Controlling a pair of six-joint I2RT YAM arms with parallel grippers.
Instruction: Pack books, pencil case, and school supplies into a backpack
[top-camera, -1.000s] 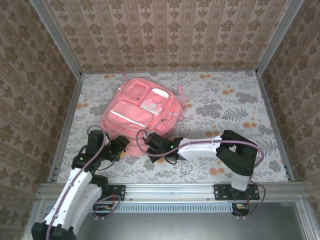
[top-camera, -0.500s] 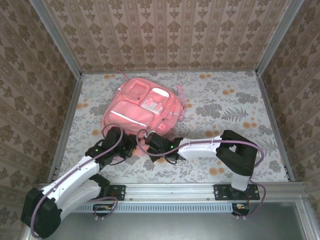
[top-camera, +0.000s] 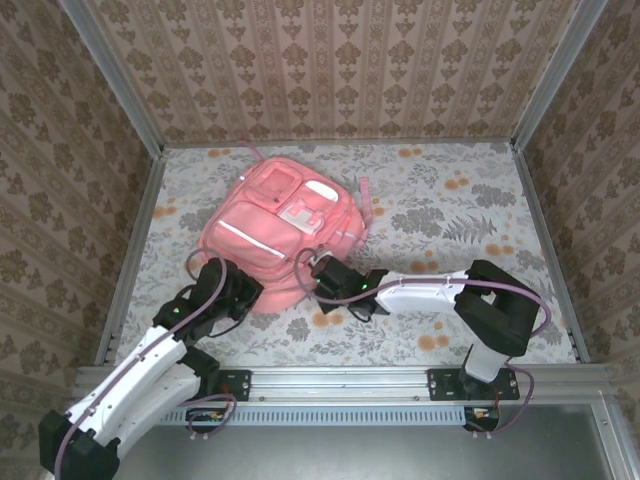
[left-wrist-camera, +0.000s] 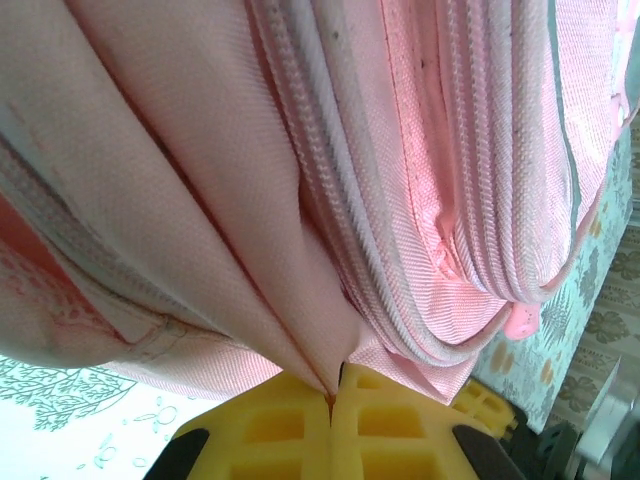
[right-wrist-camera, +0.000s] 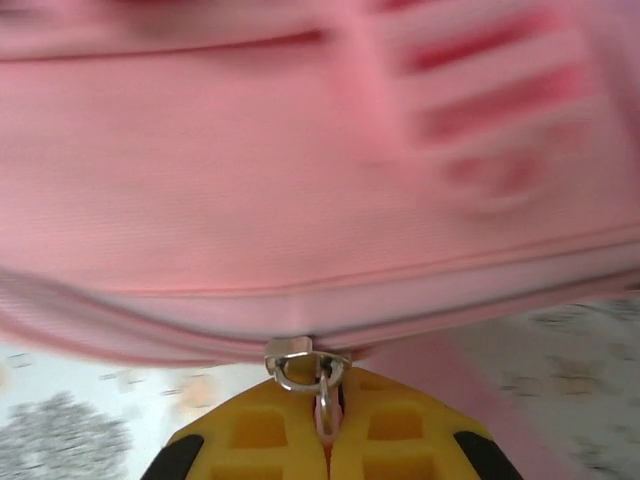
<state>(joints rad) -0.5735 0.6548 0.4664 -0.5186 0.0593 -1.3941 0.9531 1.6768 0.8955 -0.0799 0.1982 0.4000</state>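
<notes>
The pink backpack (top-camera: 285, 225) lies on the table with its front pockets and pale stripe facing up. My left gripper (top-camera: 252, 292) is at its near left edge, shut on a fold of the pink fabric (left-wrist-camera: 300, 330) beside the zipper seam. My right gripper (top-camera: 322, 278) is at the near right edge, shut on the zipper pull (right-wrist-camera: 322, 400), whose metal slider (right-wrist-camera: 300, 362) sits on the pink seam. Books, pencil case and school supplies are out of view.
The floral tablecloth (top-camera: 450, 220) is bordered by aluminium rails (top-camera: 140, 240) and patterned walls. A pink strap (top-camera: 364, 190) trails off the backpack's far right side. The right arm's elbow (top-camera: 500, 300) rests at the near right.
The left gripper reached forward from the near left and closed on the backpack's edge. The right gripper slid rightward with the zipper pull, and the backpack's near edge shifted and bulged.
</notes>
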